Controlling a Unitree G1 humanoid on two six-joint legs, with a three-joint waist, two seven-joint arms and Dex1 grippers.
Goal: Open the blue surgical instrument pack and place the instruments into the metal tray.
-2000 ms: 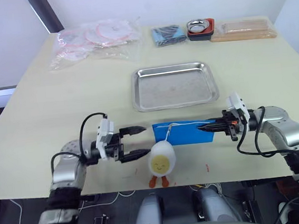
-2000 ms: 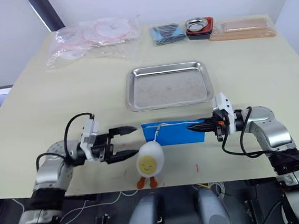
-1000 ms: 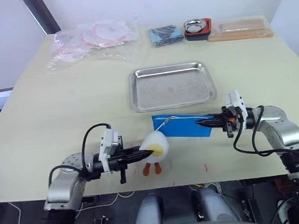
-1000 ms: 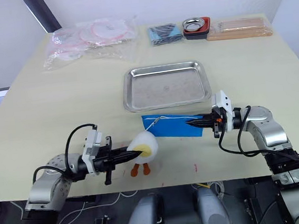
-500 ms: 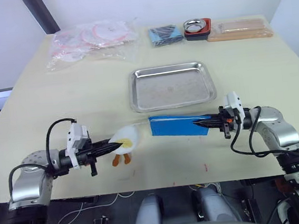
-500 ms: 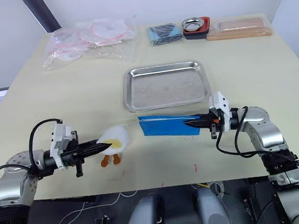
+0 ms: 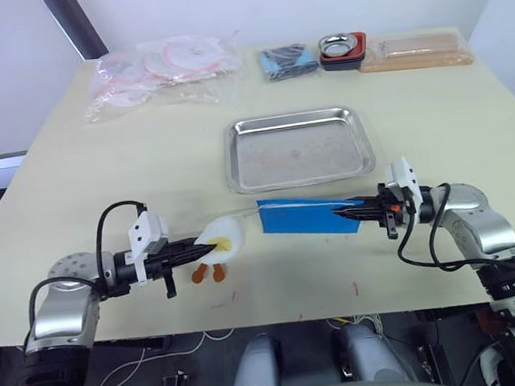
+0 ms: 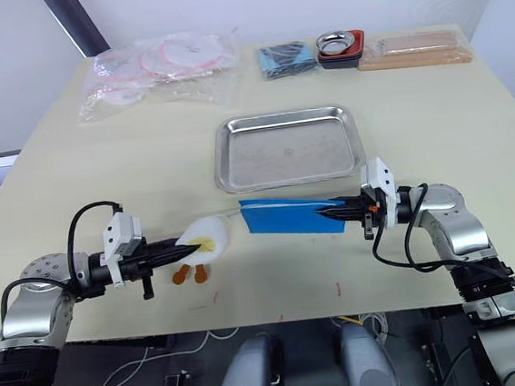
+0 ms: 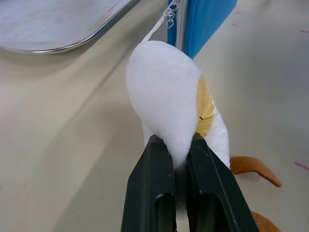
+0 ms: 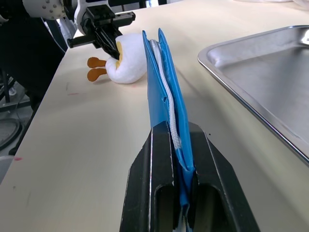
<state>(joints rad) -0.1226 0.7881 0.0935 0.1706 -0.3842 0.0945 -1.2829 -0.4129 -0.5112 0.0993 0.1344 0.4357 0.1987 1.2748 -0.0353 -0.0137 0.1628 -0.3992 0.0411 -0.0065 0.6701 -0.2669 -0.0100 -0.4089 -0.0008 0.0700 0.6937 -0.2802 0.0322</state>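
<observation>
**Pack pinched at its right end**

Near the desk's [image 7: 74, 183] front edge, just before the metal tray [image 7: 297, 147], lies the blue surgical instrument pack [image 7: 307, 216]. Right end effector [image 7: 341, 210] is clenched on its right end. Left end effector [image 7: 203, 246] grips the white egg-shaped plush charm [image 7: 221, 237], corded to the pack's left end.

You've got a bright blue instrument pack [image 7: 307, 216] with a whitish edge strip, on a pale cream worktop [image 7: 75, 192]. Metal tray [image 7: 298, 147] is shiny silver. The plush egg charm [image 7: 219, 239] is white with a yellow patch and orange feet. Both pincers, left [image 9: 181, 162] and right [image 10: 179, 145], have black fingers. At the back you see a darker blue bundle [image 7: 288, 60] and a silver bowl on a red base [image 7: 345, 49].
</observation>
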